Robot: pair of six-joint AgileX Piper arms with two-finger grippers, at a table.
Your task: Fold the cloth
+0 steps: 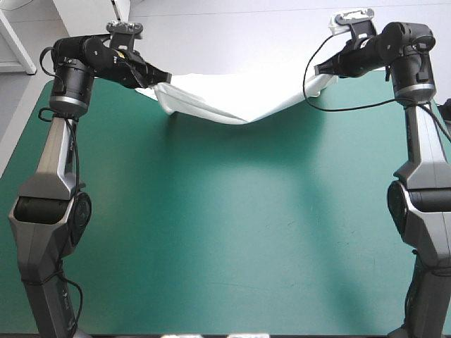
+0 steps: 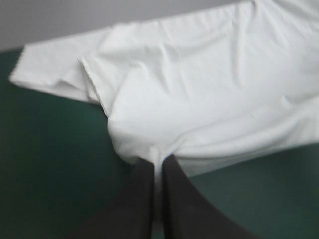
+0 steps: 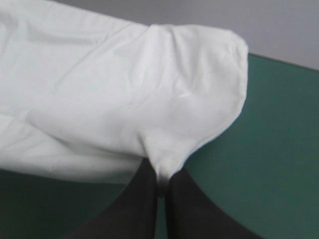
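The white T-shirt (image 1: 236, 95) hangs stretched between my two grippers near the table's far edge, sagging in the middle toward the teal-green cover. My left gripper (image 1: 161, 77) is shut on the T-shirt at its left end; in the left wrist view the black fingers (image 2: 144, 194) pinch a gathered fold of the T-shirt (image 2: 209, 94), and a sleeve (image 2: 55, 69) lies beyond. My right gripper (image 1: 320, 70) is shut on the right end. In the right wrist view its gripper (image 3: 160, 183) nips a rounded corner of the T-shirt (image 3: 124, 84).
The teal-green cover (image 1: 232, 232) stretches bare from the shirt to the table's near edge. The far edge of the table runs just behind the hanging cloth. A loop of black cable hangs by the right arm.
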